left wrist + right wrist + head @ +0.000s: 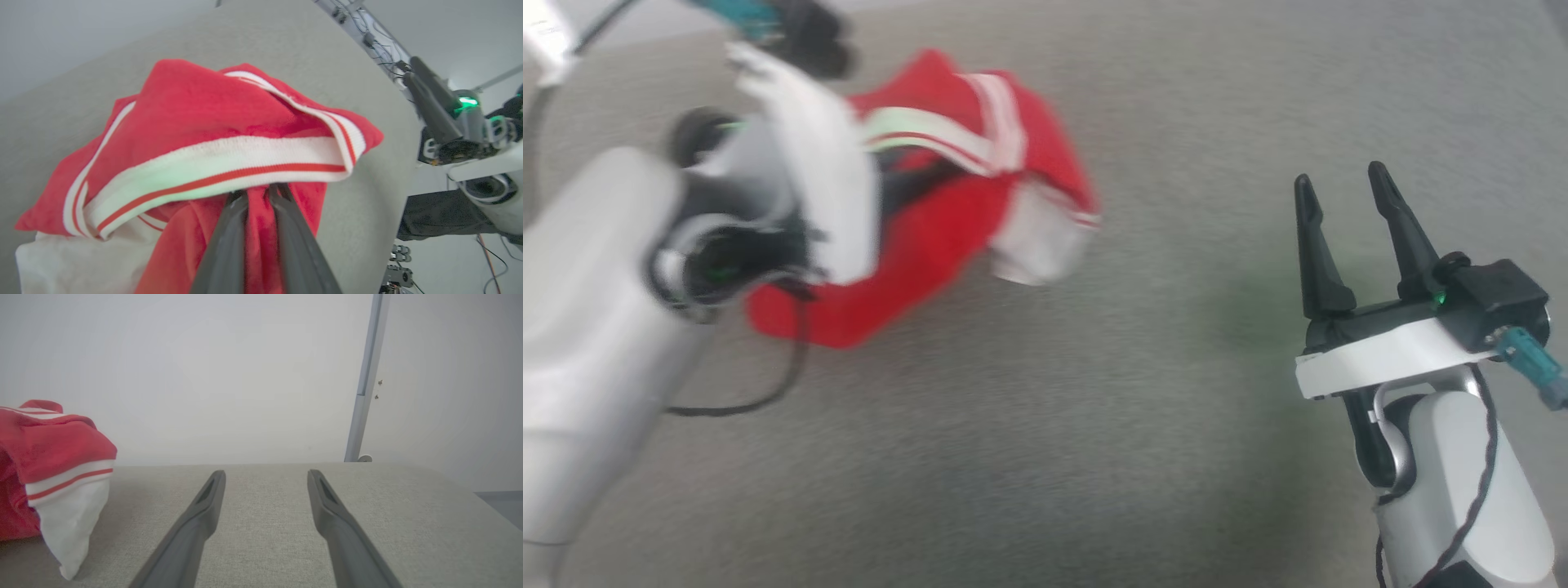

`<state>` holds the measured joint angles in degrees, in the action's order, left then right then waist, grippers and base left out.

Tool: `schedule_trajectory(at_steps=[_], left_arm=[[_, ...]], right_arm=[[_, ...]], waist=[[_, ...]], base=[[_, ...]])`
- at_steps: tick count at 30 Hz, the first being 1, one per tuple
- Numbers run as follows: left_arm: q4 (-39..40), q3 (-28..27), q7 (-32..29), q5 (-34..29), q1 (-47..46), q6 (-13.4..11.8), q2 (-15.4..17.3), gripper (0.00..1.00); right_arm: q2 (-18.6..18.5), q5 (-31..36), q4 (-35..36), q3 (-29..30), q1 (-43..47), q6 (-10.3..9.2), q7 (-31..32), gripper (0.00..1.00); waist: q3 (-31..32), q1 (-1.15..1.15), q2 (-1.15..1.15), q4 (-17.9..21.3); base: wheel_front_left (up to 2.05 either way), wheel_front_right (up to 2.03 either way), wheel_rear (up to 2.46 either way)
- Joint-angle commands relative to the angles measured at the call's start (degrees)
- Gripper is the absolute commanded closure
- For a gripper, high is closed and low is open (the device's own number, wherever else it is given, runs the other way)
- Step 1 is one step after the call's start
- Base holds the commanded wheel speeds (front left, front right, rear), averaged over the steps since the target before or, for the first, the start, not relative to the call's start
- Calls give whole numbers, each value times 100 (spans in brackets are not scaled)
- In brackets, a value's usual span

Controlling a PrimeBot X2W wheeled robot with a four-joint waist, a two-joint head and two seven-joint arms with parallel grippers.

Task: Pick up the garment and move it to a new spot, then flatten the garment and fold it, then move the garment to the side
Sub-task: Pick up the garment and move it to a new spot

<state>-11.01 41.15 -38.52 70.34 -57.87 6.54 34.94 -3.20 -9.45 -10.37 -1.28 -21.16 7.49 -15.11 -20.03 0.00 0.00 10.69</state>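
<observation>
A grey, fabric-covered desk (1143, 408) carries a bunched red garment (931, 245) with white sleeve parts and white trim with a red line through it. The garment lies toward the robot's left. The left arm bends in over it, and its pincer (257, 191) is clenched on a fold of red cloth just under the trim. The right arm is held well apart, its pincer (1339, 174) released, with fingers spread above bare desk.

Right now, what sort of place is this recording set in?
Probably a robotics lab or test room, not a home: a grey fabric-covered work table, a bare white wall behind it, and a metal frame strung with loose cables beside the table.
</observation>
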Motion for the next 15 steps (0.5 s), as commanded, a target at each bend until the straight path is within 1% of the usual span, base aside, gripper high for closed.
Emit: schedule_trajectory(at_steps=[1, 3, 4, 7, 10, 12, 15], left_arm=[[168, 104, -138, -47, -143, -72, -121, 100], [258, 247, -294, -101, -232, -156, -287, 100], [258, 247, -294, -101, -232, -156, -287, 100], [70, 519, -483, -282, -347, -226, -452, 100], [-438, 767, -574, -609, -506, -243, -558, 100], [-864, 826, -539, -736, -614, -281, -625, 100], [-1469, 1008, -521, -1035, -794, -213, -636, 100]], right_arm=[[35, -181, 36, 17, 52, 0, -5, 0], [34, -379, 43, 27, 76, 0, -5, 0], [34, -379, 43, 27, 76, 0, -5, 0], [36, -628, 59, 37, 81, 0, -5, 0], [38, -860, 47, 35, 81, 0, -6, 0], [36, -1005, 54, 30, 86, 0, -5, 0], [36, -1171, 62, 16, 120, 0, -5, 0]], waist=[[-191, 0, 0, 459], [-271, 0, 0, 693], [-271, 0, 0, 693], [-397, 0, 0, 1048], [-521, 0, 0, 1378], [-599, 0, 0, 1585], [-689, 0, 0, 1838]], base=[[0, 0, 0], [0, 0, 0], [0, 0, 0], [0, 0, 0], [0, 0, 0], [0, 0, 0], [0, 0, 0]])
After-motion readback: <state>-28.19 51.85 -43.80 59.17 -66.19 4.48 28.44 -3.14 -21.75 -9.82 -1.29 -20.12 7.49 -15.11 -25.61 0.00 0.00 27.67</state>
